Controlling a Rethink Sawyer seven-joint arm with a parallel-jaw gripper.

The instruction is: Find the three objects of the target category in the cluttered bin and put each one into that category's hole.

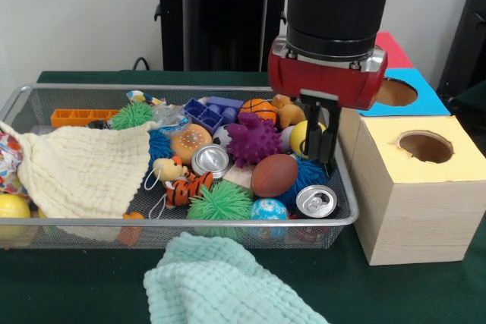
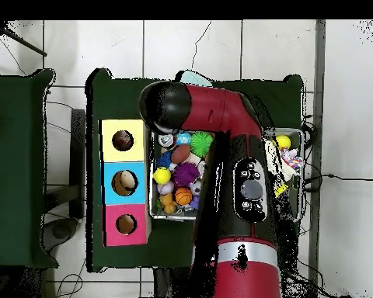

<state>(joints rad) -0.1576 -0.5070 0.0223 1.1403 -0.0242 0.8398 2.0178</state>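
Note:
The wire-mesh bin (image 1: 190,223) is full of toys and also shows in the overhead view (image 2: 171,218). One white polka-dot bag (image 1: 9,158) pokes out at the bin's left end, partly under a cream waffle cloth (image 1: 83,165). A second dotted scrap (image 1: 144,99) lies at the back by a green spiky ball. I see no third bag. My gripper (image 1: 322,142) hangs low over the bin's right end, beside a brown football (image 1: 275,175) and a can (image 1: 316,201), holding nothing I can see. The yellow-topped hole (image 1: 425,146) is just to its right and also shows in the overhead view (image 2: 123,140).
A mint-green waffle cloth (image 1: 220,286) lies on the table in front of the bin. The blue-topped hole (image 1: 395,92) and the red-topped box (image 1: 391,47) stand behind the yellow one. A purple spiky ball (image 1: 253,140), an orange tray (image 1: 80,117) and another can (image 1: 209,160) crowd the bin.

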